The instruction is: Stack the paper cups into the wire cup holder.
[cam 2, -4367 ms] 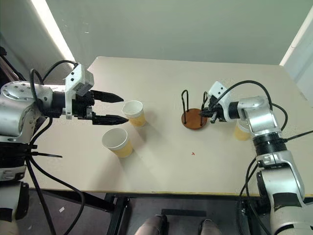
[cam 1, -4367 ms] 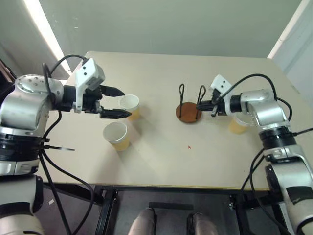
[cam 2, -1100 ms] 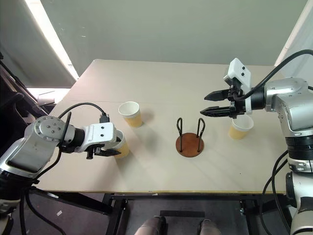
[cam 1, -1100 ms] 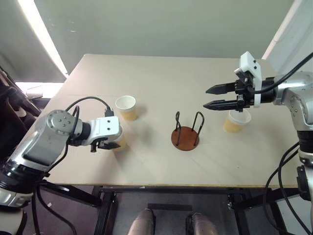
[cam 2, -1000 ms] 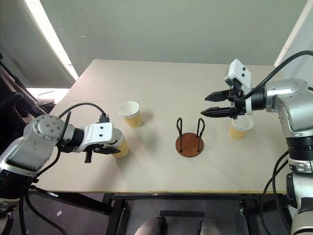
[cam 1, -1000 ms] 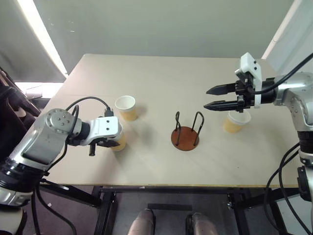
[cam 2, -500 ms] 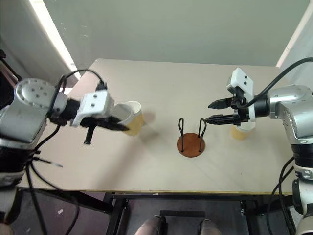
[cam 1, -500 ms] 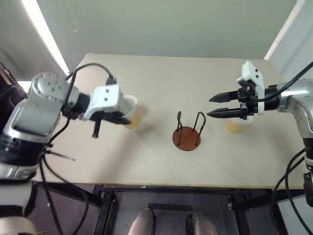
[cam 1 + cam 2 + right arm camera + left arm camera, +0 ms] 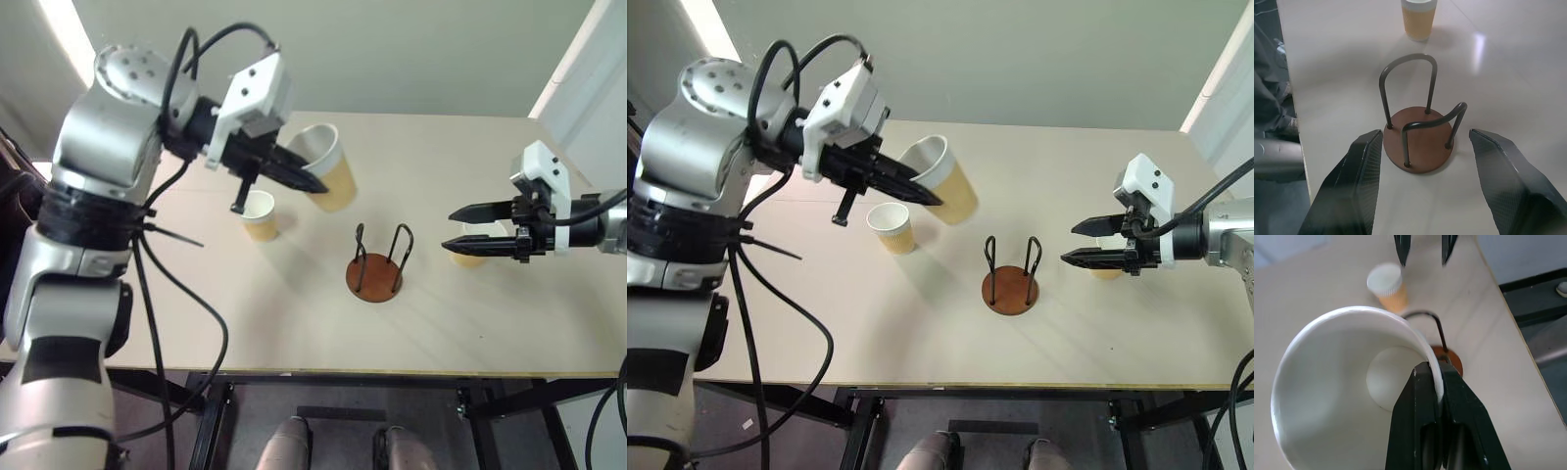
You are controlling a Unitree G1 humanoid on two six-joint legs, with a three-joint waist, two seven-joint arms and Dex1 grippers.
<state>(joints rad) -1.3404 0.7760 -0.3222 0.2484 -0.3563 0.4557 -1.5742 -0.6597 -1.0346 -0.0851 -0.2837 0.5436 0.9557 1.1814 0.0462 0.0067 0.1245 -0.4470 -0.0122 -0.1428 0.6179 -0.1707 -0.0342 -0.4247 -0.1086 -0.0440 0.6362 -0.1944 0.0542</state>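
Note:
My left gripper (image 9: 317, 185) is shut on the rim of one paper cup (image 9: 329, 174), one finger inside and one outside, holding it tilted in the air up and to the left of the wire cup holder (image 9: 375, 275). In the left wrist view the fingers (image 9: 1426, 396) pinch the white rim. A second cup (image 9: 259, 214) stands upright on the table left of the holder. Right of the holder, my right gripper (image 9: 449, 229) hovers open, pointing at it, with a third cup (image 9: 470, 258) standing just behind its fingers. The holder (image 9: 1422, 134) has nothing in it.
The beige table (image 9: 294, 323) holds only the cups and the holder. Its front edge runs close below the holder. A grey wall stands behind the far edge.
My left gripper has lifted its cup off the table, carrying it up and to the right toward the holder. The right gripper has drawn back a little to the right and risen.

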